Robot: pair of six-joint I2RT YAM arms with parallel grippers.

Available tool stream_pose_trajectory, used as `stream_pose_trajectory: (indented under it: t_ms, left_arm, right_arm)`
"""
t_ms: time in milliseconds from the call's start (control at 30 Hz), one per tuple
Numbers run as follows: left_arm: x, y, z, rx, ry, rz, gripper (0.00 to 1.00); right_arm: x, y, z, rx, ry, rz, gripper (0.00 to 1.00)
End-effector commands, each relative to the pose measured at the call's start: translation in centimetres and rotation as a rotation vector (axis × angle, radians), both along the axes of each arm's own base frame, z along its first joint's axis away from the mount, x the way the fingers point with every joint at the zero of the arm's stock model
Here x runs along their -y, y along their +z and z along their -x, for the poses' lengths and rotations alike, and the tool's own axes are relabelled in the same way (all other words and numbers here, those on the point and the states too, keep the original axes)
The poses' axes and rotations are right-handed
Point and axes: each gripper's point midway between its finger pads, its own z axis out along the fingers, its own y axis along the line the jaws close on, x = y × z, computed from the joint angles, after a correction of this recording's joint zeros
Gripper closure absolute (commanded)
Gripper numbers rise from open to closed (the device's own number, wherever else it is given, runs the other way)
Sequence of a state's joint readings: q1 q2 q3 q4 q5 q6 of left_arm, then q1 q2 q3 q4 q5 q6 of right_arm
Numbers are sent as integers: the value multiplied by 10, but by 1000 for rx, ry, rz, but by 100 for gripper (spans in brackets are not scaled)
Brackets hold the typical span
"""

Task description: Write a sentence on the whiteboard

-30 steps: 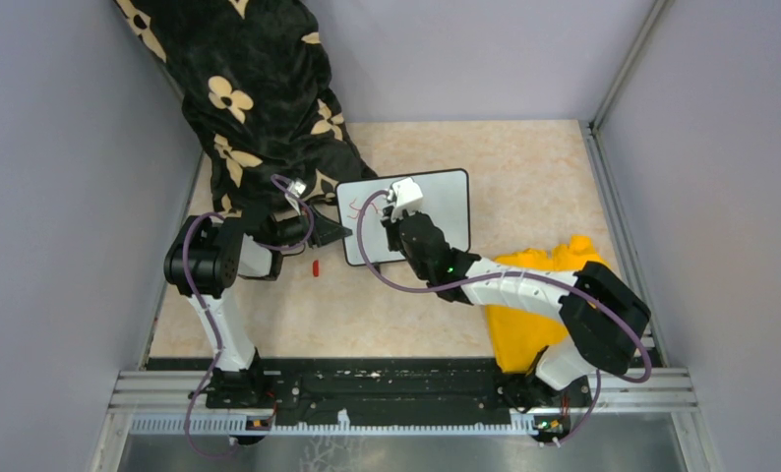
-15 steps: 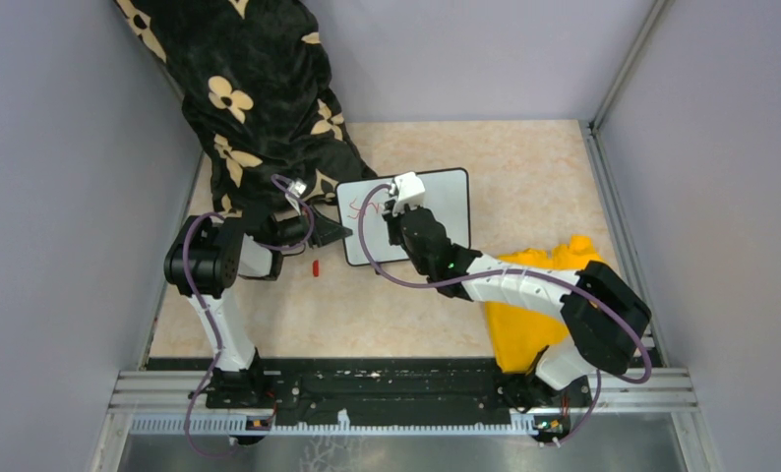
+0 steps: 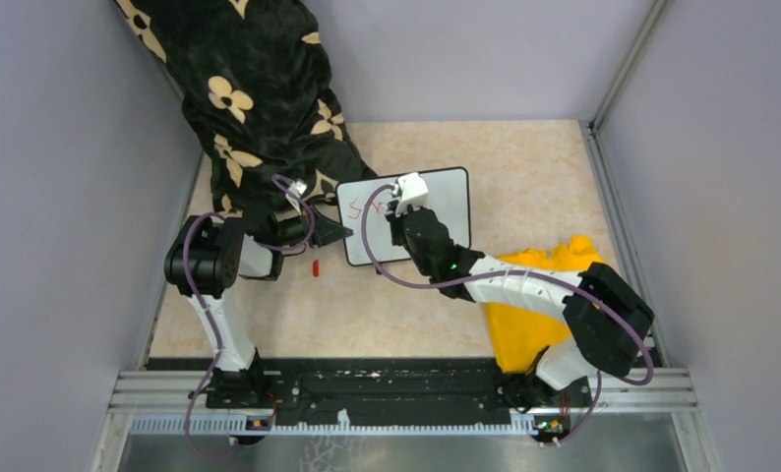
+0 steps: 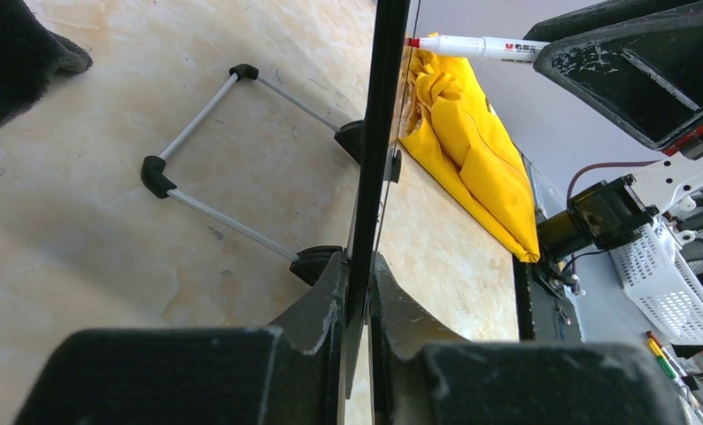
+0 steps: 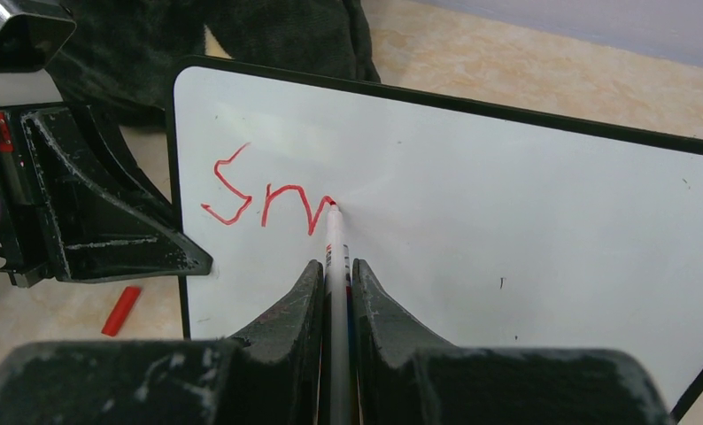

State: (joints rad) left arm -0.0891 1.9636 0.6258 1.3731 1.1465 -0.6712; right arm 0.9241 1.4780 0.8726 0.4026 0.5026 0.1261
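Observation:
The whiteboard (image 3: 446, 211) stands propped on its wire feet (image 4: 206, 115), and in the left wrist view I see it edge-on (image 4: 385, 133). My left gripper (image 4: 359, 274) is shut on its black left frame (image 3: 342, 231). My right gripper (image 5: 335, 270) is shut on a white marker (image 5: 335, 248), also visible in the left wrist view (image 4: 481, 47). Its red tip touches the white face (image 5: 507, 221). The sentence (image 5: 268, 199) is only a few red strokes reading roughly "Sm" near the upper left corner (image 3: 357, 206).
A red marker cap (image 3: 316, 266) lies on the table just left of the board (image 5: 120, 310). A yellow cloth (image 3: 534, 305) sits to the right under my right arm (image 4: 472, 150). Black floral fabric (image 3: 259, 88) fills the back left.
The right gripper has carried the marker slightly rightwards across the board, and more red strokes show behind it. The left gripper and the board have stayed put.

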Motion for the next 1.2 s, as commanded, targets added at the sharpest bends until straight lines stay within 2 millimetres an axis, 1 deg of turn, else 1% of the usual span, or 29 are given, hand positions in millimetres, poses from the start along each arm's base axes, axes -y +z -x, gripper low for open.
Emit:
stream_pose_trajectory:
  t_ms: [0,367,567,700,933,1000,1167]
  left_arm:
    - [-1,-10,5,-33,-9,-7,100]
    - [-1,-10,5,-35,-8,-7,100]
    - [-1,-11,5,-37,-8,-7,100]
    - [-1,-11,5,-37,-8,-7,100]
    - [-1,-11,6,-38,-9,-8,100]
    - [-1,-11,5,-38,-8,-7,100]
    - [-1,-11,6,-40,-7,-7,100]
  right_arm:
    - [15,10,-4,19,-39,-27,100]
    - [18,-4,2,-11,-25,-19,100]
    - [18,-5,4,-16,-19,-22,100]
    - [18,6,4,-3,-20,-39,100]
    - [20,38,6,41,-17,-97,100]
    - [21,43,5,50,-21,-102,100]
    - [19,45,3,58,-24,-94,100]
